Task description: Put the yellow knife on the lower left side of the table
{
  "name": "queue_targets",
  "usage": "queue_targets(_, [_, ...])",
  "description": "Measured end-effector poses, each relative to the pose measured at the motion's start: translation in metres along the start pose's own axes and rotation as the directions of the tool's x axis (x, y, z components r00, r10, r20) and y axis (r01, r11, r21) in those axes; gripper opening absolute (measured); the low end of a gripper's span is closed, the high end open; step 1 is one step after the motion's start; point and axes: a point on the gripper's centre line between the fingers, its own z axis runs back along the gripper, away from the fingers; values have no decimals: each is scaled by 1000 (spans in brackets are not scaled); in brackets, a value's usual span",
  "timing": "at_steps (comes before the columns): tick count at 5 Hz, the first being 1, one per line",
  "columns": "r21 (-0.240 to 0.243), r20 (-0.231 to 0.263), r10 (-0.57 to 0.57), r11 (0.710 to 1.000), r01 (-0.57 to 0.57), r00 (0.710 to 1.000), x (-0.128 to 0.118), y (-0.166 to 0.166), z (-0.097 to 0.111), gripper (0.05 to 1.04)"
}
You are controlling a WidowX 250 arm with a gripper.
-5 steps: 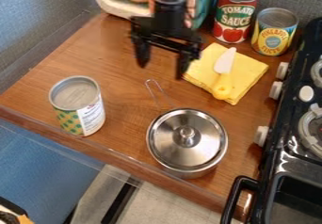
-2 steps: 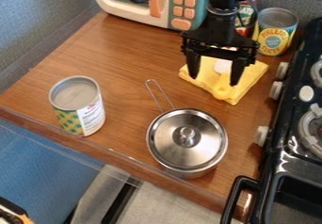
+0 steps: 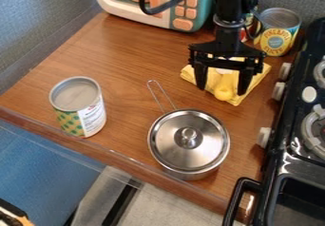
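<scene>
Yellow knife (image 3: 224,81) lies near-to-far, handle (image 3: 223,93) nearest, below the end effector (image 3: 221,91), fingers apart.

Soft, fairly bright light leaves glints on the steel lid (image 3: 171,146) and black stove (image 3: 297,150).

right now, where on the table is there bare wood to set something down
The widest bare patch lies between the green-patterned can and toy microwave. A smaller one lies between that can and the lidded pot. It is crowded around the yellow knife and cloth, with the end effector there and the yellow-labelled can and stove nearby.
</scene>
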Motion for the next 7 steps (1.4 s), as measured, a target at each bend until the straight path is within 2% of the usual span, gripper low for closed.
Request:
queue_targets(1, [23, 9, -10, 1000, 10, 1000, -1, -4, -3, 949])
queue_targets(2, [33, 21, -19, 999, 18, 1000, 0, -6, -4, 663])
queue_targets(3, [37, 29, -28, 999, 27, 999, 0, -8, -4, 487])
queue_targets(4, [30, 26, -37, 999, 36, 999, -1, -9, -4, 487])
queue_targets(5, [12, 5, -92, 996, 92, 996, -8, -10, 4, 487])
queue_targets(6, [-33, 92, -109, 993, 112, 990, -11, 5, 49, 487])
queue_targets(7, [-38, 125, -96, 994, 102, 988, -18, 51, 72, 487])
